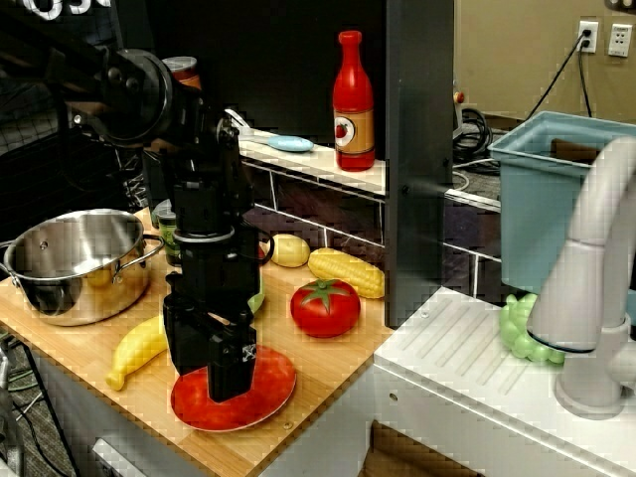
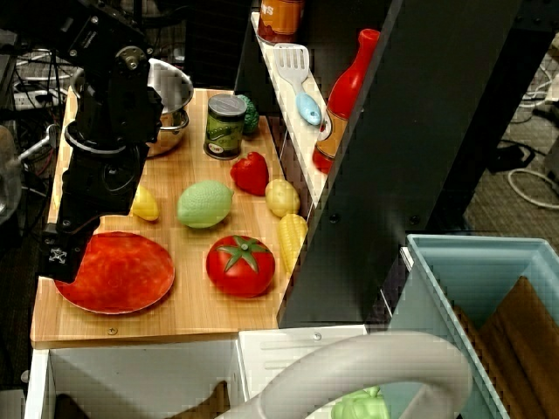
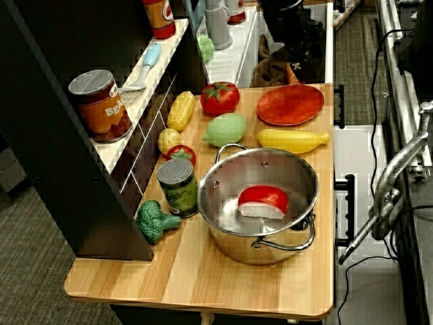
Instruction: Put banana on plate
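Note:
The yellow banana (image 1: pixel 139 348) lies flat on the wooden counter between the steel pot and the red-orange plate (image 1: pixel 268 393). In the overhead view the banana (image 3: pixel 292 140) lies just beside the plate (image 3: pixel 289 105), not on it. My black gripper (image 1: pixel 214 383) points down over the plate's left part, right of the banana. Its fingers look slightly apart with nothing between them. From the other side the gripper (image 2: pixel 61 257) hangs over the plate's (image 2: pixel 122 275) left edge, and the arm hides most of the banana (image 2: pixel 144 203).
A steel pot (image 3: pixel 223 223) holding a red-and-white toy stands beyond the banana. A tomato (image 1: pixel 325 306), corn cob (image 1: pixel 348 271), pale green fruit (image 2: pixel 204 203), can (image 2: pixel 225 126) and broccoli (image 3: pixel 153 220) crowd the wall side. A sink (image 1: pixel 467 358) adjoins at right.

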Robot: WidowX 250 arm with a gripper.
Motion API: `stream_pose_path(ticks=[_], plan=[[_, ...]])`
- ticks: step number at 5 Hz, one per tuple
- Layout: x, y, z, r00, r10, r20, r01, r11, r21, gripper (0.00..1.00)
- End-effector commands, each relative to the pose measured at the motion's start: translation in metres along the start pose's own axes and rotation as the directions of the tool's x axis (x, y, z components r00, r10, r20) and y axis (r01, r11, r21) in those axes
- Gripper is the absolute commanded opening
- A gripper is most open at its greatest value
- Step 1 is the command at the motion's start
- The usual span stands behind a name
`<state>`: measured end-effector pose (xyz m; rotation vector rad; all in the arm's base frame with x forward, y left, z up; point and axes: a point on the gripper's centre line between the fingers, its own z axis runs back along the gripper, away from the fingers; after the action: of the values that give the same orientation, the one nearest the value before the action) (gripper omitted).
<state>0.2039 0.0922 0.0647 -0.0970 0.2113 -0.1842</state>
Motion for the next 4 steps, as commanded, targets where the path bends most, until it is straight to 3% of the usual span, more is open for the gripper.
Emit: stream_pose_path(ticks=[1,2,4], plan=[[0.000,0.000,0.000,1.000,0.000,0.000,0.000,1.000,0.000,1.00],[0.006,0.005,0.007,1.000,-0.009,0.012,0.009,1.000,0.019,1.00],[0.003,0.037,0.044,0.997,-0.003,0.082,0.002,1.000,0.010,1.00]])
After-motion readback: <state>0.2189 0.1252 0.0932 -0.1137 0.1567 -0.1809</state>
